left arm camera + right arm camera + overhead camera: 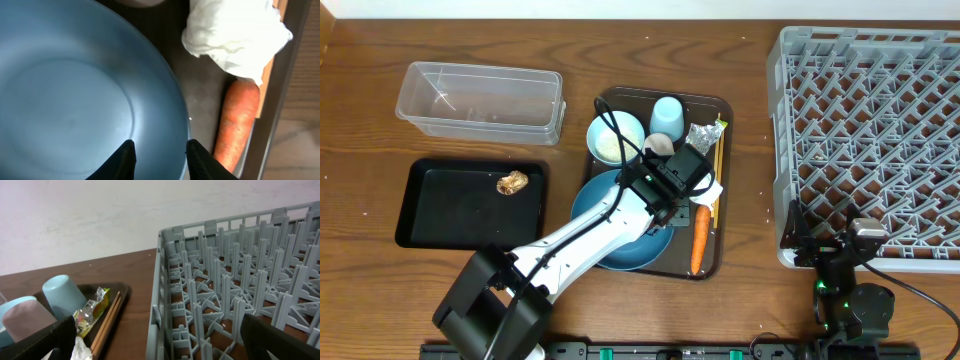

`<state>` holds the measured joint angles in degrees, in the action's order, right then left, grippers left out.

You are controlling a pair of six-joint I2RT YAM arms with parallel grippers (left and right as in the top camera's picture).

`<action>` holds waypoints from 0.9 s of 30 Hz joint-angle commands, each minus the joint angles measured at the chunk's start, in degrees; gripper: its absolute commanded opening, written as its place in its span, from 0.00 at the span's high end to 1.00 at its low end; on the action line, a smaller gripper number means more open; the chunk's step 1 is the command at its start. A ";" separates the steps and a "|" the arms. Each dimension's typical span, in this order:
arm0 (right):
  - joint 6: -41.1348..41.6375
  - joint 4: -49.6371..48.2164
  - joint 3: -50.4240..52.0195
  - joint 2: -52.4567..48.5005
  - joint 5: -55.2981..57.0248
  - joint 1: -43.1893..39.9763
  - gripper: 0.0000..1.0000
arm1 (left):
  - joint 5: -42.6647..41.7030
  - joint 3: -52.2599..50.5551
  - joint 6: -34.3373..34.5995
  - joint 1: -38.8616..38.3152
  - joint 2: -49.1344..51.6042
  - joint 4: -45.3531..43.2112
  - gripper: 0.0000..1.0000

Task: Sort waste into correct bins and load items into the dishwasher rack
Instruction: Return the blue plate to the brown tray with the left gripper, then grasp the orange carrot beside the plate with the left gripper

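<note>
My left gripper (pixel 682 205) hovers over the right rim of the large blue dish (pixel 610 250) on the serving tray. In the left wrist view its jaws stand parted over the dish (pixel 75 95) with nothing between the fingertips (pixel 125 160). The crumpled white napkin (pixel 235 35) and the orange carrot (pixel 237 125) lie just to the right of the gripper (pixel 159 155). My right gripper (pixel 830 245) is wide open and empty at the dishwasher rack's (pixel 880 140) front left corner. A brown food lump (pixel 512 182) lies in the black tray (pixel 450 215).
The clear tub (pixel 480 100) stands at the back left. The dark brown serving tray (pixel 720 105) also holds a white bowl (pixel 615 138), a light-blue cup (pixel 667 115), a shiny wrapper (pixel 703 135) and chopsticks (pixel 718 160). The right wrist view shows the rack wall (pixel 160 305) close ahead.
</note>
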<state>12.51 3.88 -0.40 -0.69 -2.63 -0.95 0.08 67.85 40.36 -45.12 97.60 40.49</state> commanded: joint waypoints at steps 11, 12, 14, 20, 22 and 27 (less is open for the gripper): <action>-0.59 0.22 0.09 0.35 -0.20 -0.90 0.01 | -3.10 6.54 -13.07 -6.58 -4.04 -0.13 0.28; -0.59 0.22 0.09 0.35 -0.20 -0.90 0.01 | -3.10 6.54 -14.53 -6.91 -4.04 -0.11 0.23; -0.59 0.22 0.09 0.35 -0.20 -0.90 0.01 | -3.08 6.54 -16.39 -7.43 -3.80 0.13 0.21; -0.59 0.22 0.09 0.35 -0.20 -0.90 0.01 | -3.08 6.54 -17.81 -7.65 -2.19 -0.66 0.23; -0.59 0.22 0.09 0.35 -0.20 -0.90 0.01 | -3.08 6.54 -18.25 -7.85 -0.87 -1.77 0.23; -0.59 0.22 0.09 0.35 -0.20 -0.90 0.01 | -3.02 6.54 -17.22 -8.70 3.21 -3.15 0.23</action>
<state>12.51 3.90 -0.40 -0.69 -2.63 -0.95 -3.05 73.65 23.70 -53.19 98.00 37.41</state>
